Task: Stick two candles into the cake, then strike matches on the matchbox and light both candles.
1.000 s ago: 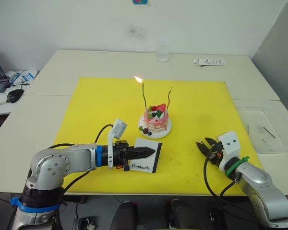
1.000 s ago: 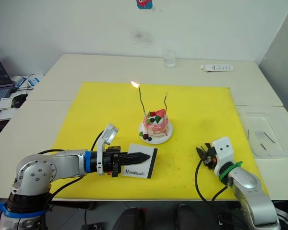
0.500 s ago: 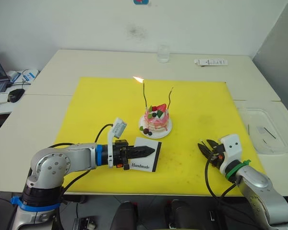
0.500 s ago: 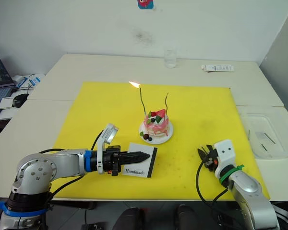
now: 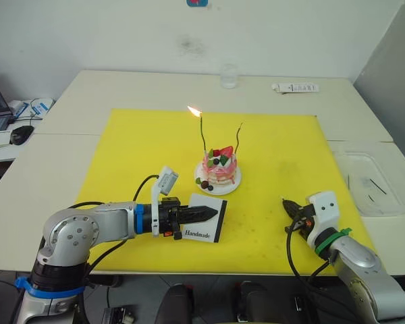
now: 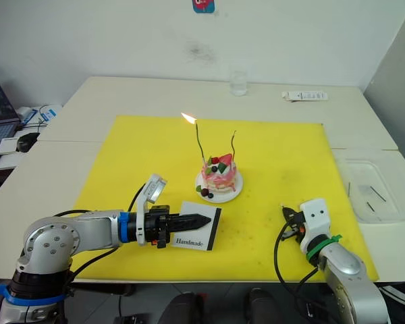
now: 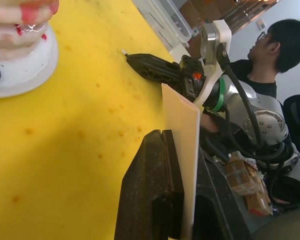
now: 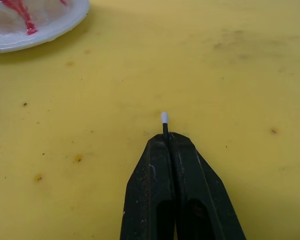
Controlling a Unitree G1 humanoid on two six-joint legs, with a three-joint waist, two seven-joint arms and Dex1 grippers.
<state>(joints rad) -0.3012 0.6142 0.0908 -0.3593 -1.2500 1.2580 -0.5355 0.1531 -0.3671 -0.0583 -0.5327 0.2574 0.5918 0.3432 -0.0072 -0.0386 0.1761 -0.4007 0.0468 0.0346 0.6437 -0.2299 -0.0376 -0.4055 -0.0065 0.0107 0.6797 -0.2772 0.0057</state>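
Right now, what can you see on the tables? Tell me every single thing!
Mat: one, yellow, across the tables.
Cake: one, pink and white, on a white plate mid-mat.
Candles: two, thin and wavy, standing in the cake; the left one burns, the other is unlit.
Matchbox: one, white with black script, in front of the cake.
Matches: four, dark; one with a white tip, three in the tray.
Glass: one, clear, far table edge.
Tray: one, clear, right of the mat.
Person: one, in the left wrist view.
Left gripper: black, shut on the matchbox.
Right gripper: black, shut on a match.
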